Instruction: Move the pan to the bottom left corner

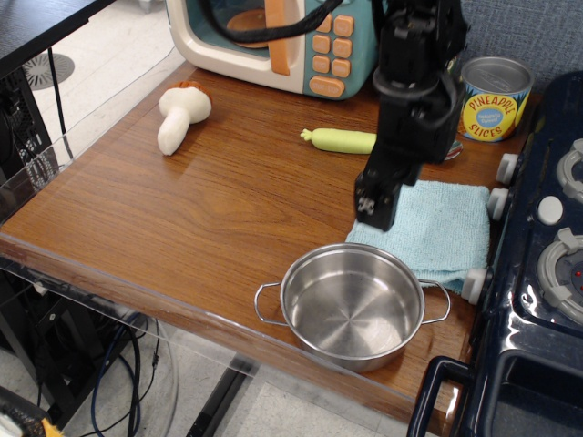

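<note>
One pan (352, 305) is left ungripped near the worktop (182, 218) edge, so the rim should be pinched squarely; claw (376, 208) state can't be told.

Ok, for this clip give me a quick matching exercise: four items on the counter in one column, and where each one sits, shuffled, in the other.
Things:
1. pan
2. mushroom
3. pineapple can
4. blue cloth

Places:
A. back right, beside the toy stove
B. front edge of the table, near the right
C. back left, in front of the toy microwave
D. just behind the pan, under the gripper

Pairs: 1-B, 2-C, 3-A, 4-D
</note>
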`<state>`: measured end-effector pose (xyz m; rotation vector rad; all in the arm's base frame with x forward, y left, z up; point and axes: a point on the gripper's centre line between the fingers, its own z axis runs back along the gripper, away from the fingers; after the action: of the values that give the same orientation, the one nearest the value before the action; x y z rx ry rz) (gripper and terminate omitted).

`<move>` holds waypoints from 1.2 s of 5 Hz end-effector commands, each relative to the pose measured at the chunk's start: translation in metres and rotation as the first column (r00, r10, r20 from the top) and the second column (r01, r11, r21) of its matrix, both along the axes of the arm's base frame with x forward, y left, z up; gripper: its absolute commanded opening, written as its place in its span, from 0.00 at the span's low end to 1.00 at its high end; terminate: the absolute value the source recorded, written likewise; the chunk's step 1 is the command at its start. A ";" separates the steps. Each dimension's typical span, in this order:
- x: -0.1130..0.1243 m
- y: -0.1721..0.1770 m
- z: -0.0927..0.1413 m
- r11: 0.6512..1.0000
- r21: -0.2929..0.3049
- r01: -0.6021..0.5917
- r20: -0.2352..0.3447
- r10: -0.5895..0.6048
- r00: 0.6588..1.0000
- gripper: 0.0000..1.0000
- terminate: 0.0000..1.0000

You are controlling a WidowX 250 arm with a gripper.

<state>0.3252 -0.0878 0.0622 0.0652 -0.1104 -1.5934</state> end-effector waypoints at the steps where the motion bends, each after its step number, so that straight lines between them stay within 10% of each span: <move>1: -0.026 0.011 0.027 0.996 0.019 -0.089 0.032 0.088 0.996 1.00 0.00; 5: -0.013 0.007 -0.024 0.963 0.003 -0.270 -0.028 0.270 0.962 1.00 0.00; 6: -0.015 0.011 -0.028 0.954 -0.024 -0.298 -0.043 0.297 0.954 0.00 0.00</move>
<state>0.3074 -0.0757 0.0224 0.0122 -0.0558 -1.2915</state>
